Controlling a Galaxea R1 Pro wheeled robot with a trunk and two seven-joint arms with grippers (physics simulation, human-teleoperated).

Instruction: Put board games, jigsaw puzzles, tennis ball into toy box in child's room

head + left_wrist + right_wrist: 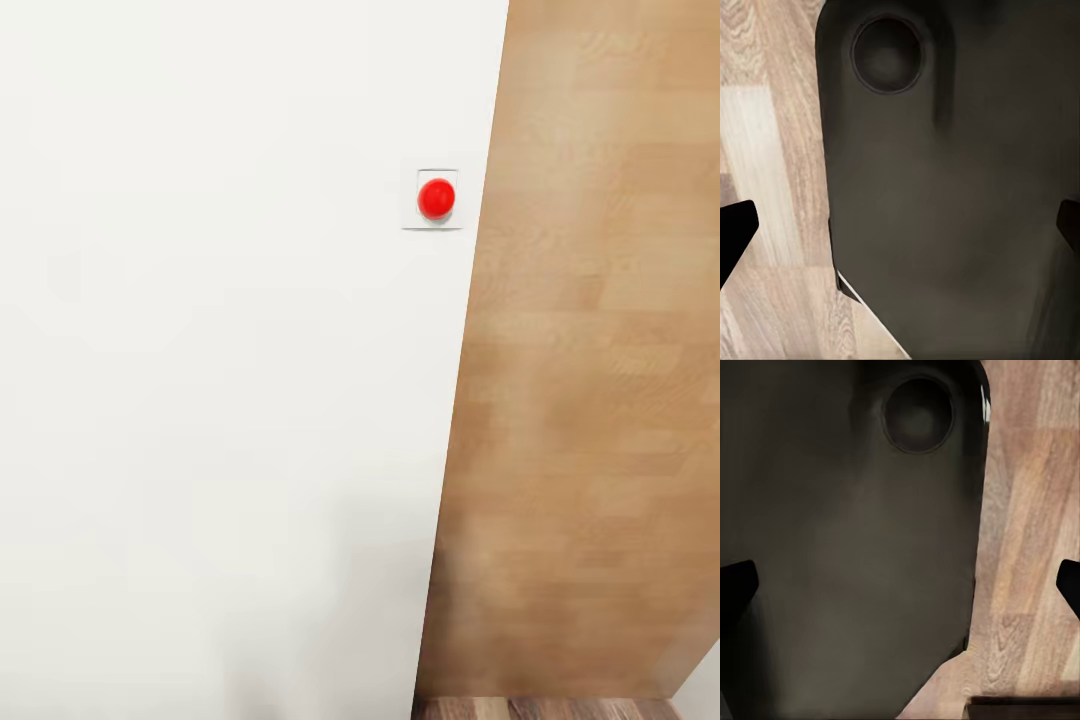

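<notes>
Both grippers, left (900, 225) and right (900, 581), hang wide open and empty over the robot's dark base (945, 187), apparently stowed for travel, with a red button (436, 198) on the wall (200, 350) ahead.

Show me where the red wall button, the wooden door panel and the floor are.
red wall button (436, 198), head view, centre of its dome.
wooden door panel (590, 400), head view, middle of its face.
wood-plank floor (772, 150), left wrist view, a pale plank.
</notes>
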